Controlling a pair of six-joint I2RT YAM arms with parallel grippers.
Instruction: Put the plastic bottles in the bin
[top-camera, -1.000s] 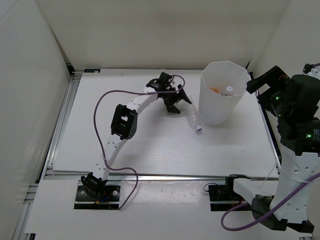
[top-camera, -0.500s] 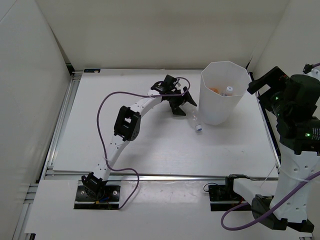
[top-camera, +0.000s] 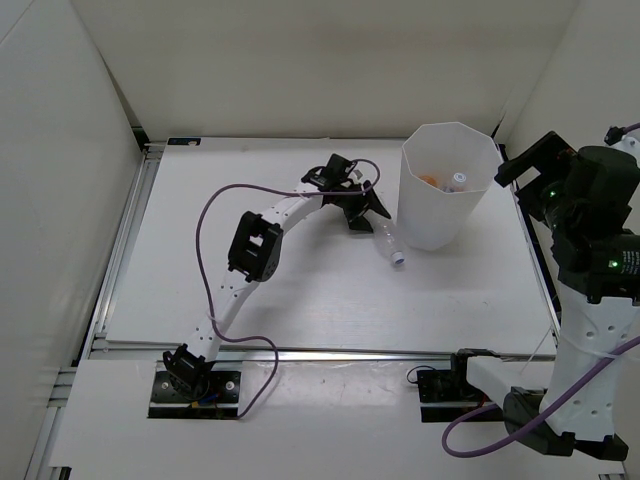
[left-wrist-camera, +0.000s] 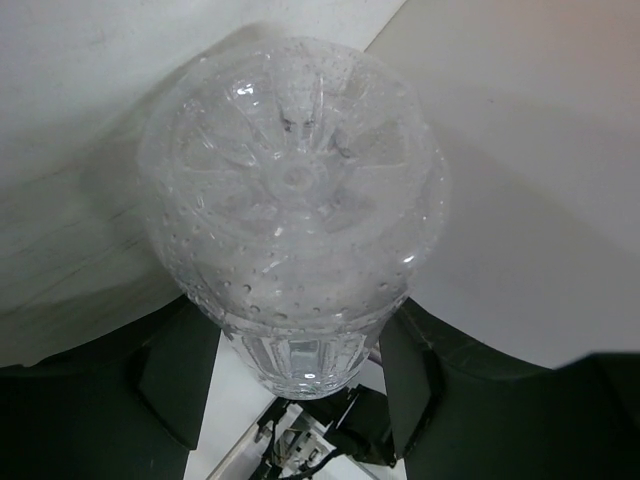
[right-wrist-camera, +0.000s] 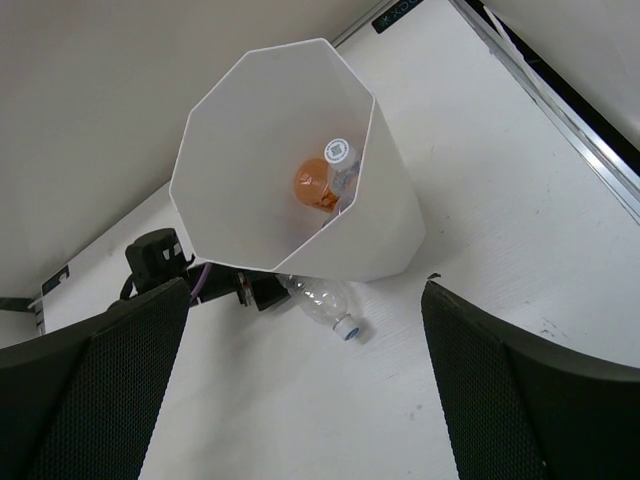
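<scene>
The clear bottle is lying on its side on the table, just beside the foot of the bin, at about the bin's 7 o'clock in the overhead view. Its cap end is pointing toward 5 o'clock and its base toward 11 o'clock.

The left tool is sitting at that base end. In the left wrist view its two dark fingers are standing spread on either side of the bottle's ribbed, droplet-covered bottom. Whether they are touching the plastic cannot be told.

The bin is standing upright toward 1 o'clock on the table. Down inside it, the orange bottle and a bottle with a white cap are lying close together against the wall.

The right tool is hanging high over the table's 3 o'clock edge. It is looking down on the bin with its fingers wide apart and nothing between them.

A purple cable is looping along the left arm.
</scene>
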